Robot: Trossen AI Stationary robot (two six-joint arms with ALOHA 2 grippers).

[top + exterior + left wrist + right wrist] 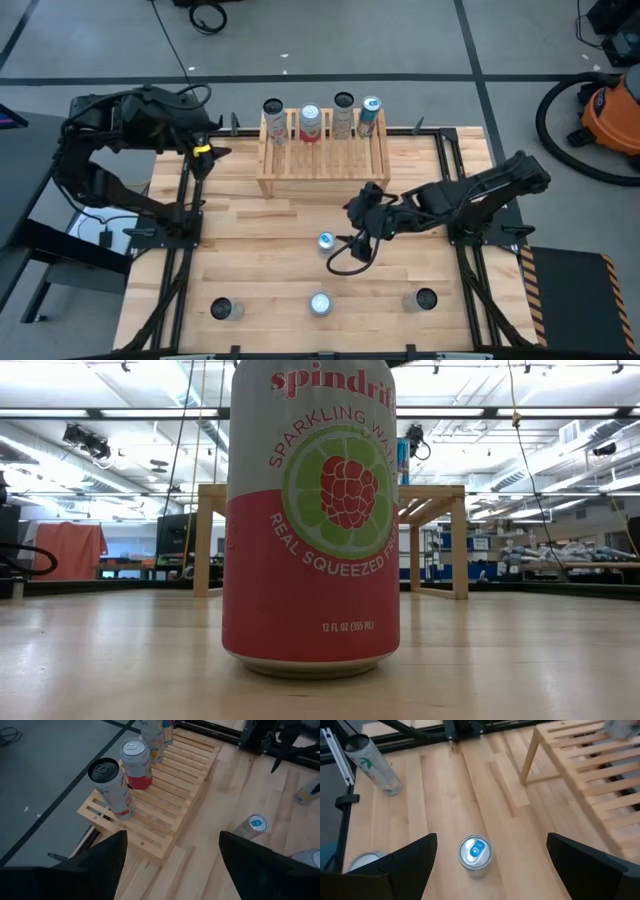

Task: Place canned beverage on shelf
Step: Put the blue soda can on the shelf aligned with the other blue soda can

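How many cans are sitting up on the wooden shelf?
4, in a row along the shelf back edge: black-topped can, red-bottomed can, dark-topped can, tilted end can. None seem hidden.

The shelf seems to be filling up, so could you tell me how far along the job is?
Done: four cans stand on the shelf, along its back row. In hand: the right claw hangs open well above a blue-tabbed can in mid-table, nothing gripped yet. The left claw waits empty by the shelf's left end. Left: that can plus three at the near edge, among them the middle can.
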